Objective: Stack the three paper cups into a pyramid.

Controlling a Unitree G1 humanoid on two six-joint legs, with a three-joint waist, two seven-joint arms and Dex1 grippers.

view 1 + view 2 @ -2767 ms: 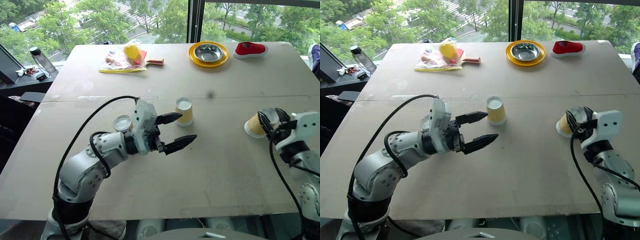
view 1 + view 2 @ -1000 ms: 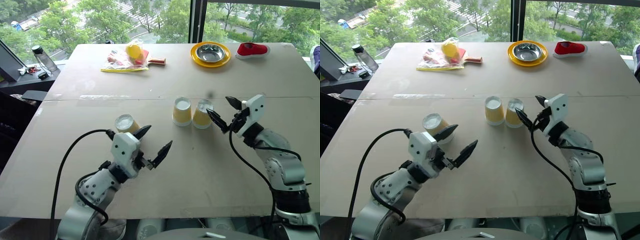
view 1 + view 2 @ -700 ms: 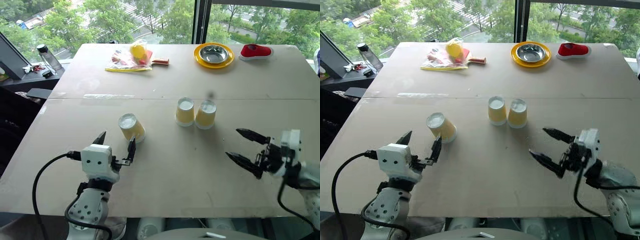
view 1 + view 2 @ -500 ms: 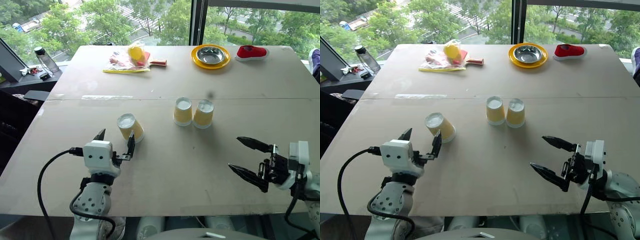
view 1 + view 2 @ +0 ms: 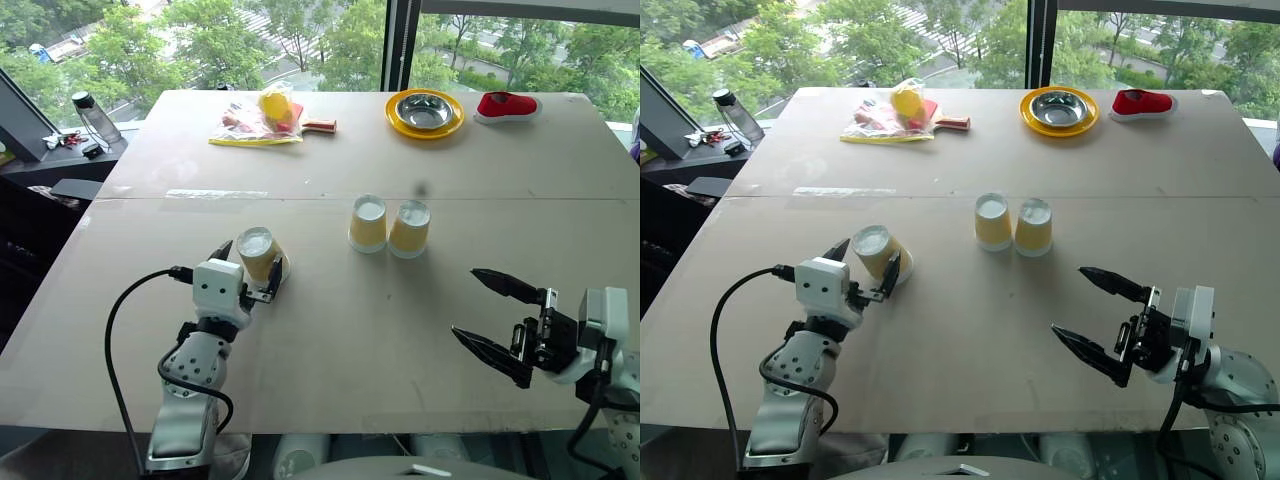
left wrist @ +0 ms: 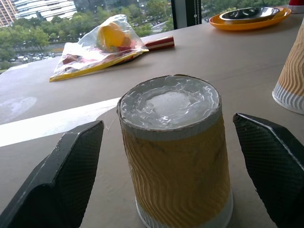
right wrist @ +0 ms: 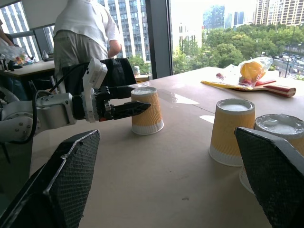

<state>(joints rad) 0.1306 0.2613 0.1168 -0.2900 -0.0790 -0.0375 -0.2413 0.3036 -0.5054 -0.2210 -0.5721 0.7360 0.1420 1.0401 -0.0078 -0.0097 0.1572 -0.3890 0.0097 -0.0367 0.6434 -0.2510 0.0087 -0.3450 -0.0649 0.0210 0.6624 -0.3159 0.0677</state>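
Two of the three paper cups (image 5: 367, 222) (image 5: 409, 228) stand bottom-up, side by side and touching, at the table's middle. The other paper cup (image 5: 258, 255) stands bottom-up to their left, apart from them. My left gripper (image 5: 248, 268) is open, with one black finger on each side of that cup (image 6: 173, 152); in the left wrist view a gap shows on both sides, so the fingers (image 6: 71, 175) do not touch it. My right gripper (image 5: 465, 302) is open and empty above the front right of the table, well short of the pair. No pyramid stands.
At the far edge lie a steel bowl on a yellow plate (image 5: 424, 110), a red shoe (image 5: 505, 106) and a plastic bag with a yellow thing and a paddle (image 5: 258, 118). A person (image 7: 85, 33) stands beyond the table's left side.
My right gripper has drawn back from the pair of cups toward the table's front edge, still open. My left gripper has moved forward until its fingers flank the lone cup.
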